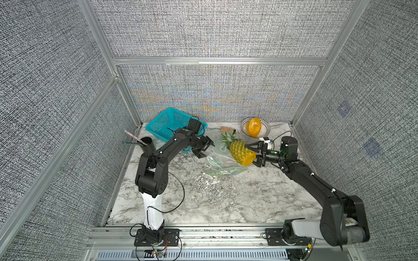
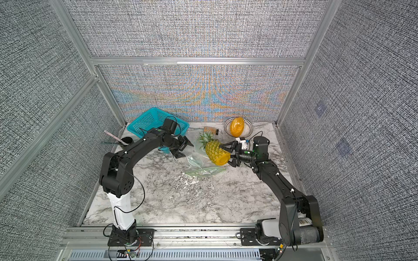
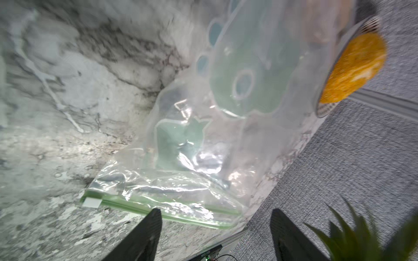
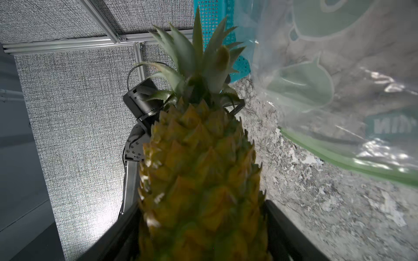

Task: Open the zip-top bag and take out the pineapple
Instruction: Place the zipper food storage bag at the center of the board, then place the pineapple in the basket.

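Stretching from wall to wall, the marble worktop (image 1: 226, 203) is carrying everything here. The left arm (image 1: 158, 156) and the right arm (image 1: 312, 180) are both reaching in toward the middle. At the back left a teal basket (image 1: 167, 123) is sitting against the wall, partly hidden behind the left arm.

The zip-top bag (image 1: 214, 158) is lying crumpled on the worktop between the two arms, its pale green zip strip (image 1: 226, 171) facing the front, and in the left wrist view it is looking empty.

And the pineapple (image 1: 242, 152) is out of the bag! It is tilting, leafy crown pointing back and left, body showing over the bag's right part. The right gripper (image 1: 252, 154) is clamping its bottom end, one finger on each side. The left gripper (image 1: 205, 149) is hovering just beside the bag's left edge, fingers spread wide with nothing between them.

At the back right a white bowl (image 1: 263, 125) is holding a bumpy orange fruit (image 1: 253, 128). A black cup (image 1: 147, 144) is standing at the left edge, and a small brown box (image 1: 226, 129) is lying near the crown.
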